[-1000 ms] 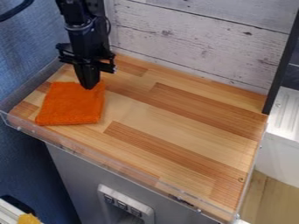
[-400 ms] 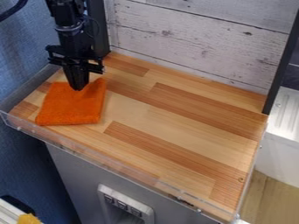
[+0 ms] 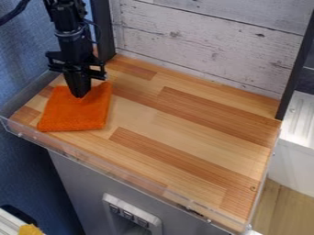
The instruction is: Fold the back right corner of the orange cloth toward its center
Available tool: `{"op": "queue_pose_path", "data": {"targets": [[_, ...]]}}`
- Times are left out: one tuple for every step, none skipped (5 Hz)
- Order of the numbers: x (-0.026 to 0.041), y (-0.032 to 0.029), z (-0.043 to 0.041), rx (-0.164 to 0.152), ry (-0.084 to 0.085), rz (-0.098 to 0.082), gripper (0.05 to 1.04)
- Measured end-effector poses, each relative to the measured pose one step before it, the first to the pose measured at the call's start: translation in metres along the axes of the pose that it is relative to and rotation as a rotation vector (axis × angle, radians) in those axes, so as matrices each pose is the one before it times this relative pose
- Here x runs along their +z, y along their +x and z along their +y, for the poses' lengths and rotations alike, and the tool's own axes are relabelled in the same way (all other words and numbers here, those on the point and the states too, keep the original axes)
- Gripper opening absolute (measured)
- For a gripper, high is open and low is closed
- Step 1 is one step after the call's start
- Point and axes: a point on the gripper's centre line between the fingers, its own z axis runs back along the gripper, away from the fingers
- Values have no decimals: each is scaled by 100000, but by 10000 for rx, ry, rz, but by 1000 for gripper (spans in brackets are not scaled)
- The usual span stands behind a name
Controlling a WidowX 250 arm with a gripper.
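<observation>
My pincer (image 3: pixel 80 95) is pressed together at the far part of the orange cloth (image 3: pixel 73 114), near one end of the counter (image 3: pixel 184 124); light, low contact should avoid bunching it.

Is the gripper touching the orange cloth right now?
Touching. The camera view shows the lower end of the gripper against the orange cloth near its far edge, with the fabric rucked up beside it.
</observation>
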Motion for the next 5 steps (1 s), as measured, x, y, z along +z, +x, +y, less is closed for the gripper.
{"op": "queue_pose_path", "data": {"targets": [[-691,-454,31,32,-76,-23,59],[-1139,-189,60,96,-117,-6,59],[-301,14,-86,-27,-69,-170,82],[-90,-62,-192,-33,-77,5,235],[516,124,-882,-218,-155,358,486]]}}
